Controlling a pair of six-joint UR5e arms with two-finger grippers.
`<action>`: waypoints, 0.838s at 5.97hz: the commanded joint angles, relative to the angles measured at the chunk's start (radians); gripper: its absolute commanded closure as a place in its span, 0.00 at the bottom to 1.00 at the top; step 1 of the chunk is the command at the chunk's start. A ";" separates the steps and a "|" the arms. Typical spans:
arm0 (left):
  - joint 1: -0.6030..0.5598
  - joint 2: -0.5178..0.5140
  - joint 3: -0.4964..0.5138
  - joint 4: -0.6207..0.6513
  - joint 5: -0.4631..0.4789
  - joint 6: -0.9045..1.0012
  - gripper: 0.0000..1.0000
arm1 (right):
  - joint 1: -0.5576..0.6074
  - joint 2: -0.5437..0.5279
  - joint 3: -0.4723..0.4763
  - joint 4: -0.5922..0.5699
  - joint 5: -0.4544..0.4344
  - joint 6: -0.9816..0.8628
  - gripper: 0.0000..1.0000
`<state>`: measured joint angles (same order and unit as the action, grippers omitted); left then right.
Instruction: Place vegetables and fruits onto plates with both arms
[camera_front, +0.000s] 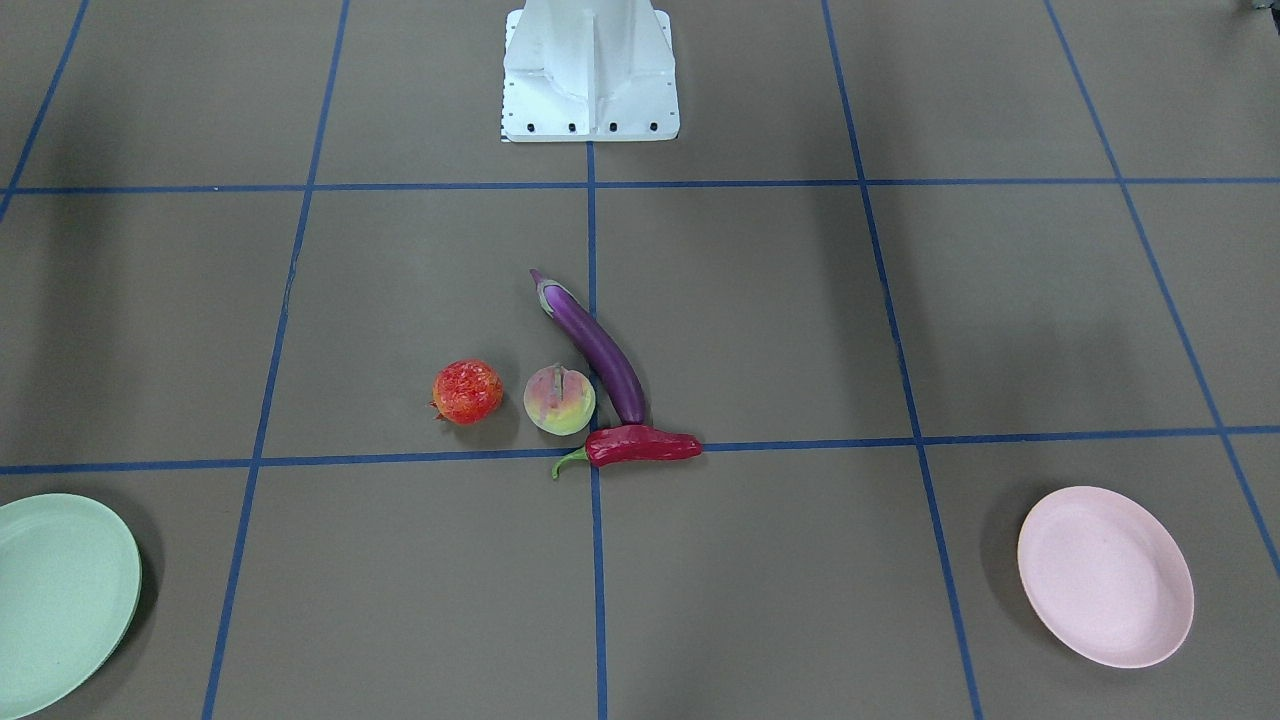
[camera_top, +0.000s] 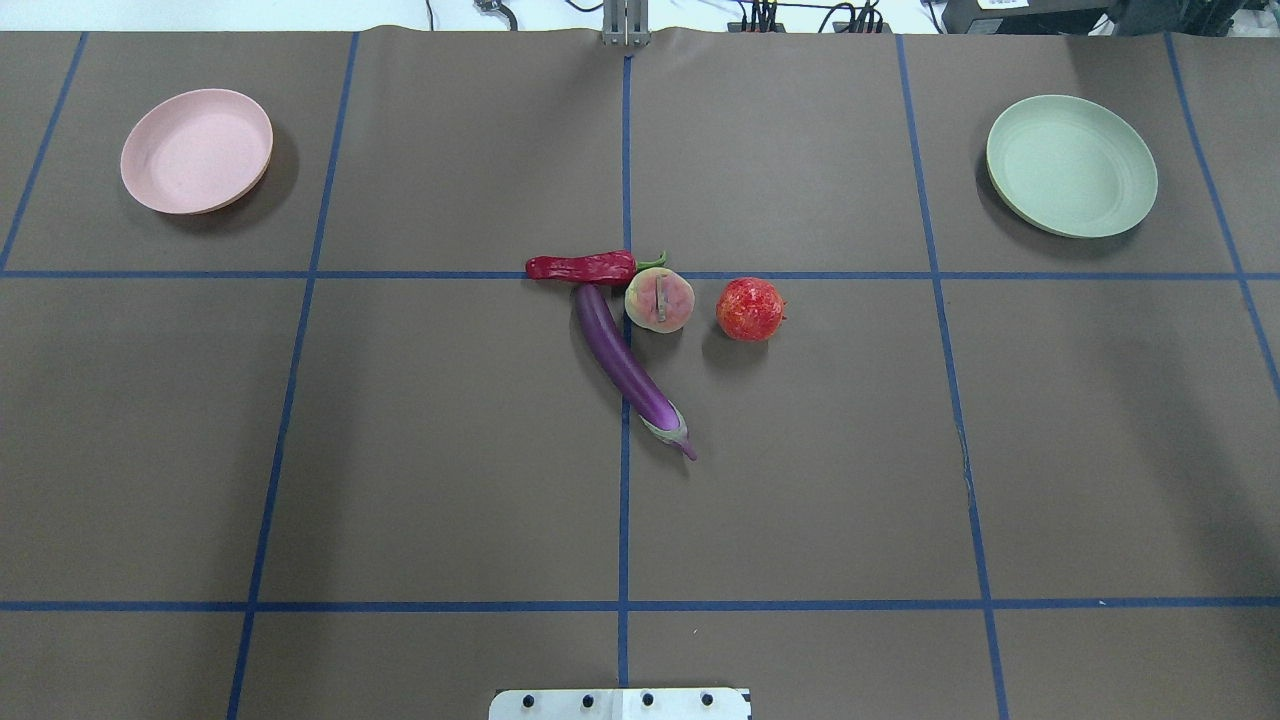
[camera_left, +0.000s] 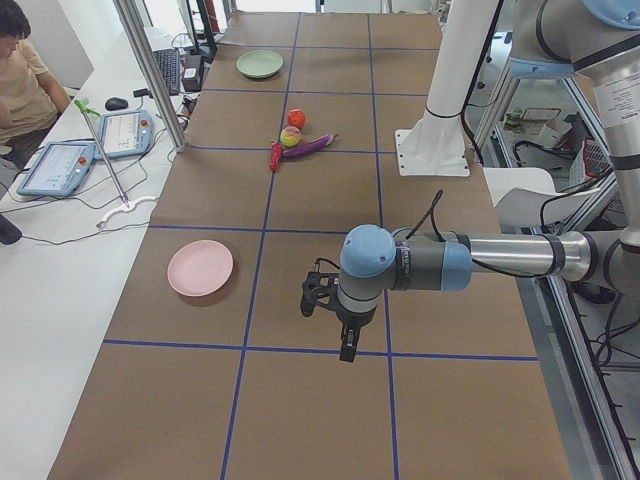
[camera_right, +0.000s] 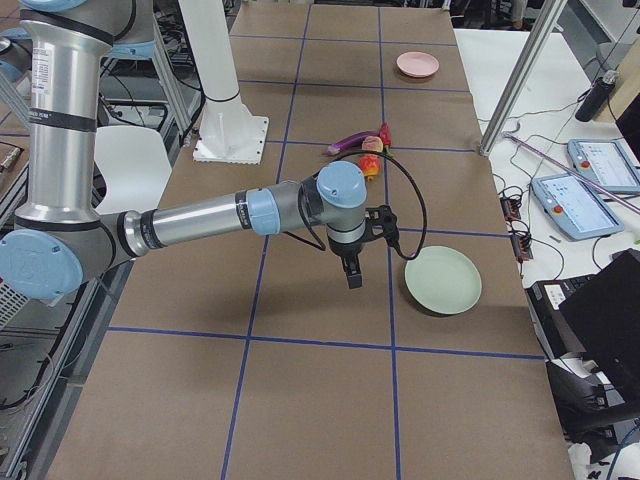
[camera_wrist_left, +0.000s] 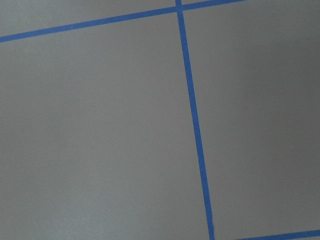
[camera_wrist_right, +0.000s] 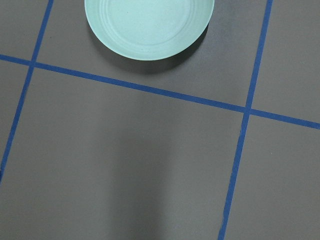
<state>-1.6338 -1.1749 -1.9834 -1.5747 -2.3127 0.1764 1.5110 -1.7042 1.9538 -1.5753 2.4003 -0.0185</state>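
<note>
Though I cannot tell the jaw width of left gripper (camera_left: 345, 335) or right gripper (camera_right: 352, 275), pink plate (camera_top: 195, 150) lies ten o'clock, green plate (camera_top: 1070, 165) two o'clock from peach (camera_top: 659, 299).

Left arm (camera_left: 500, 258): silver tube links, grey joint housings, round light blue caps. Right arm (camera_right: 190, 222): same silver-and-grey build, light blue caps at elbow and wrist joints. Black cable (camera_right: 418, 205) looping off each wrist. Left gripper (camera_left: 346, 352), right gripper (camera_right: 353, 279): black, two-finger. White pedestal base (camera_front: 590, 70): flared foot, row of dark screws along flange edge.
</note>
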 joint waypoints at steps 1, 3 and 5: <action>0.002 -0.002 -0.015 -0.002 0.001 0.000 0.00 | 0.000 0.001 -0.004 0.018 0.000 0.000 0.00; 0.005 -0.014 -0.017 -0.004 0.003 -0.001 0.00 | -0.011 0.003 -0.007 0.020 0.000 0.006 0.00; 0.006 -0.040 -0.017 -0.005 -0.004 -0.011 0.00 | -0.128 0.094 -0.009 0.034 -0.003 0.193 0.00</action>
<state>-1.6287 -1.2045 -1.9996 -1.5795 -2.3136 0.1698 1.4405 -1.6598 1.9452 -1.5504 2.3990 0.0667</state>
